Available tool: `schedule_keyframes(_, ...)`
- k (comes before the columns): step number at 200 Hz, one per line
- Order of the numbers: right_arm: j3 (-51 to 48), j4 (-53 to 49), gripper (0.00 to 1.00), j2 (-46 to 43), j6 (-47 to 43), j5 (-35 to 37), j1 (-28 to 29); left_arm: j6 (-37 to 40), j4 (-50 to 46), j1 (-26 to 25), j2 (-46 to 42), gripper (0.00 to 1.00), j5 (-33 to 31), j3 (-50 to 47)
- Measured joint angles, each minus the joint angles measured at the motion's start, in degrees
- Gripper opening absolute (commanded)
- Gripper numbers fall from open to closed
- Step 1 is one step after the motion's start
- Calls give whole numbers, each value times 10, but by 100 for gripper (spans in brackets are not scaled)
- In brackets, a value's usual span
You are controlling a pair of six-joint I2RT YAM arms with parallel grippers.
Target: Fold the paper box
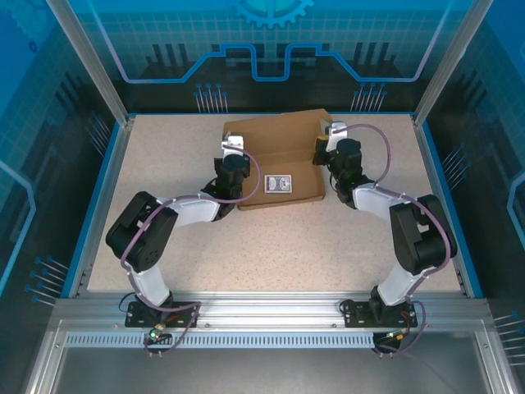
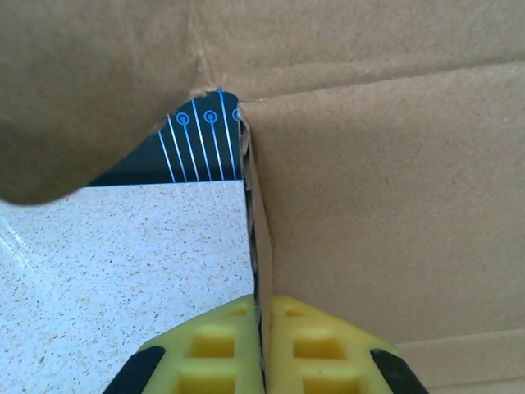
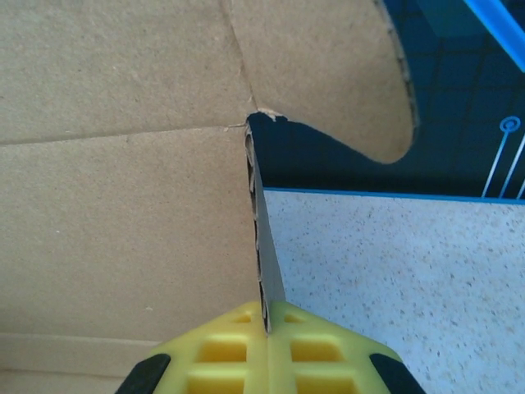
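From above, the brown cardboard paper box [image 1: 283, 160] is seen at the far middle of the speckled beige surface [image 1: 246, 238], a black-and-white printed card [image 1: 279, 184] lying on it. In the wrist views the grips are made plain: the left pincer [image 2: 262, 336] is clamped tight on its upright left edge, the right pincer [image 3: 267, 328] on its right edge.

A speckled beige table [image 1: 271, 246] is sitting inside a booth. A blue border [image 1: 102, 197] is running along the table's left, far and right edges. Silver metal posts [image 1: 86, 61] are rising from its far corners. Behind the table, blue walls [image 1: 164, 41] printed with circuit lines and a gear [image 1: 272, 10] are glowing softly. A silver rail [image 1: 271, 310] is lying along the table's near edge.
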Motion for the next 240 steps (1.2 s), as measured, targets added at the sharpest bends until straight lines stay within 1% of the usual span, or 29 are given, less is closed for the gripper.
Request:
schedule_keyframes(26, -3, 15, 0, 10, -7, -8, -8, 2, 16, 0, 3, 10, 9, -9)
schedule_keyframes(65, -37, 41, 0, 10, -15, -20, -12, -12, 9, -1, 2, 10, 33, -33)
schedule_keyframes(81, -54, 57, 1, 10, -17, -20, -12, -19, 4, -1, -4, 9, 42, -37)
schedule_keyframes(104, -70, 73, 4, 2, -17, -22, -12, -27, 2, -1, -15, 1, 49, -47)
schedule_keyframes(124, -84, 73, 10, -12, -20, -27, -12, -26, 12, -1, -18, 0, 52, -58)
schedule_keyframes(149, -88, 33, 22, -39, -31, -43, -13, -12, 34, -1, -19, 0, 58, -70)
schedule_keyframes(157, -87, 12, 26, -49, -36, -50, -15, -5, 42, -1, -19, 0, 61, -74)
schedule_keyframes(183, -71, -71, 43, -84, -52, -78, -28, 21, 65, -2, -19, 0, 68, -84)
schedule_keyframes(199, -53, -122, 51, -108, -68, -98, -40, 34, 71, -2, -19, 0, 72, -86)
schedule_keyframes(210, -37, -162, 55, -123, -76, -110, -50, 39, 76, -2, -19, 0, 74, -87)
schedule_keyframes(240, 6, -252, 61, -148, -104, -141, -75, 50, 83, -4, -19, 0, 78, -89)
